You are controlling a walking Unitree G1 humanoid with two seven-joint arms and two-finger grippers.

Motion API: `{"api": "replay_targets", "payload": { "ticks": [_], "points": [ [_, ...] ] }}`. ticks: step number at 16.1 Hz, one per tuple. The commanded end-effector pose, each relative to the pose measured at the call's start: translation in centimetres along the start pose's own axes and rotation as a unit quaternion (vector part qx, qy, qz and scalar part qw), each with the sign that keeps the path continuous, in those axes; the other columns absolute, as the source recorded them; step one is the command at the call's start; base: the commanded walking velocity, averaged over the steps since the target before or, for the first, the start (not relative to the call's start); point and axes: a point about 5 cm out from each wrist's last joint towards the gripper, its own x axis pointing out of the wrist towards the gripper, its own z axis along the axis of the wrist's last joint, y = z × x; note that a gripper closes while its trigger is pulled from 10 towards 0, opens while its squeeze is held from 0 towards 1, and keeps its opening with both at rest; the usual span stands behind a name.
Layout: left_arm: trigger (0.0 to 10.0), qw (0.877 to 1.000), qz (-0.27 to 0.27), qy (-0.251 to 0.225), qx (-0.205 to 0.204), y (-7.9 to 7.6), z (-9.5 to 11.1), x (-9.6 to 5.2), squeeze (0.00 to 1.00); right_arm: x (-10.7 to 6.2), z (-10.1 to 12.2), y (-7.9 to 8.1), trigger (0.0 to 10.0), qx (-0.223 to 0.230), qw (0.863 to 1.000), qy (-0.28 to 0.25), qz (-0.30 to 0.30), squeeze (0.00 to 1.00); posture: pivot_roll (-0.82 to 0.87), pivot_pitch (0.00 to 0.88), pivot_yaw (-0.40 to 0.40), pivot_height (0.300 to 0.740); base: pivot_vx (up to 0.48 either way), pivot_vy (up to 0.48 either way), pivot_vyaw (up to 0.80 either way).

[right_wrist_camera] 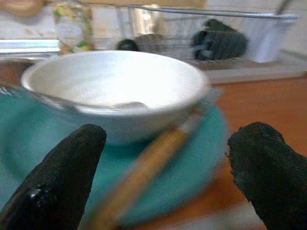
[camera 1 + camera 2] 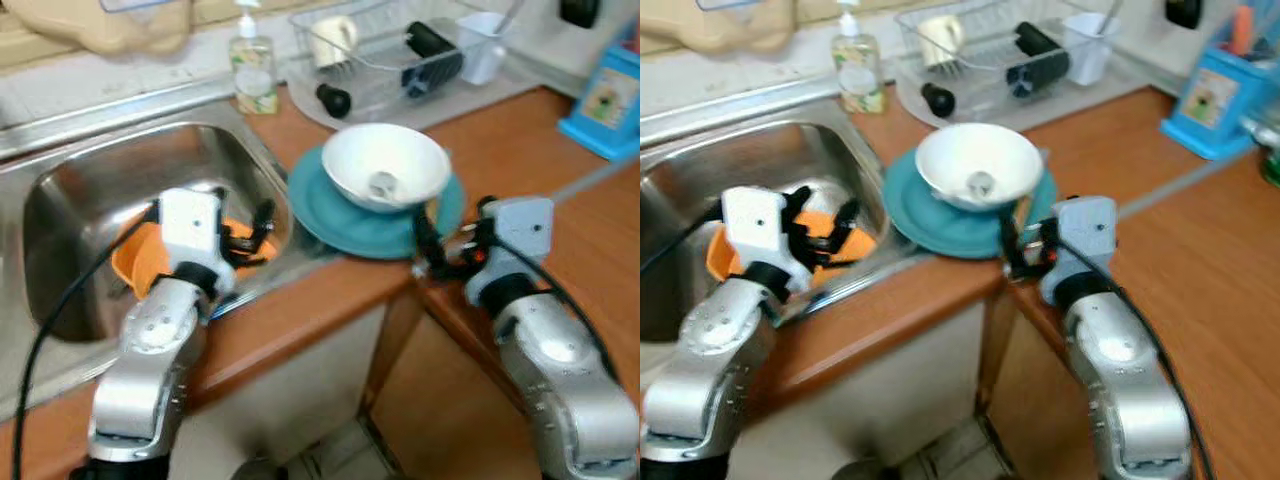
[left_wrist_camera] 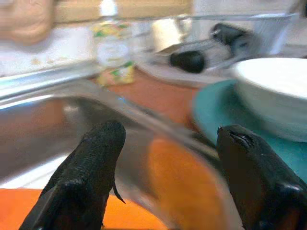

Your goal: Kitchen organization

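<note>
A home kitchen. A steel sink [image 2: 70,200] is set into a wooden counter [image 2: 560,230]. Behind it stand a soap bottle [image 2: 252,65] and a wire dish rack [image 2: 400,45] holding washed items. A white bowl [image 2: 384,165] sits on a teal plate [image 2: 340,215] beside the sink.

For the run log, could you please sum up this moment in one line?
left end effector: open, over orange bowl in sink | right end effector: open, at plate edge | white bowl: on plate

Both arms forward, jaws parted.
</note>
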Motion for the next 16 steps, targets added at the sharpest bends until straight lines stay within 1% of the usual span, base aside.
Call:
{"api": "replay_targets", "payload": {
  "ticks": [1, 6, 8, 10, 12, 14, 15, 16],
  "points": [
    [10.0, 1.0, 0.001, -0.001, 0.0, 0.2, 0.1, -0.2, 0.0, -0.1, 0.2, 0.1, 10.0, -0.002, 1.0, -0.004, 0.006, 1.0, -0.06, 0.055, 0.033, 0.74, 0.0, 0.0, 0.0],
    [10.0, 1.0, -0.001, 0.0, -0.001, 0.0, 0.0, -0.3, 0.0, -0.3, 0.2, -0.2, 10.0, 0.004, 1.0, -0.005, -0.004, 1.0, -0.07, 0.047, 0.03, 0.74, 0.0, 0.0, 0.0],
    [10.0, 1.0, -0.007, 0.003, 0.001, -0.1, 0.1, -0.1, 0.0, -0.2, 0.1, -0.6, 10.0, -0.006, 1.0, 0.012, -0.013, 1.0, -0.07, 0.051, 0.029, 0.74, 0.0, 0.0, 0.0],
    [10.0, 1.0, -0.019, 0.001, 0.009, -0.1, 0.4, 0.1, 0.0, 0.1, 0.5, -0.8, 10.0, -0.01, 1.0, 0.013, -0.017, 1.0, -0.07, 0.053, 0.03, 0.74, 0.0, 0.0, 0.0],
    [10.0, 1.0, -0.022, 0.001, 0.011, 0.0, 0.5, 0.2, 0.0, 0.3, 0.4, -1.2, 10.0, -0.004, 0.999, 0.025, -0.031, 1.0, -0.07, 0.053, 0.03, 0.74, 0.0, 0.0, 0.0],
    [10.0, 1.0, -0.021, 0.003, 0.011, 0.2, 0.4, 0.1, 0.0, 0.3, 0.4, -1.2, 10.0, 0.011, 0.999, 0.029, -0.027, 1.0, -0.06, 0.057, 0.033, 0.74, 0.0, 0.0, 0.0],
    [10.0, 1.0, -0.019, 0.007, 0.011, 0.2, 0.2, 0.0, 0.0, 0.2, 0.3, -0.9, 10.0, 0.018, 0.999, 0.033, -0.006, 1.0, -0.06, 0.058, 0.034, 0.74, 0.0, 0.0, 0.0],
    [10.0, 1.0, -0.018, 0.008, 0.011, 0.2, 0.2, 0.0, 0.0, 0.2, 0.3, -0.7, 10.0, 0.019, 0.999, 0.035, 0.002, 1.0, -0.07, 0.058, 0.035, 0.74, 0.0, 0.0, 0.0]
  ]
}}
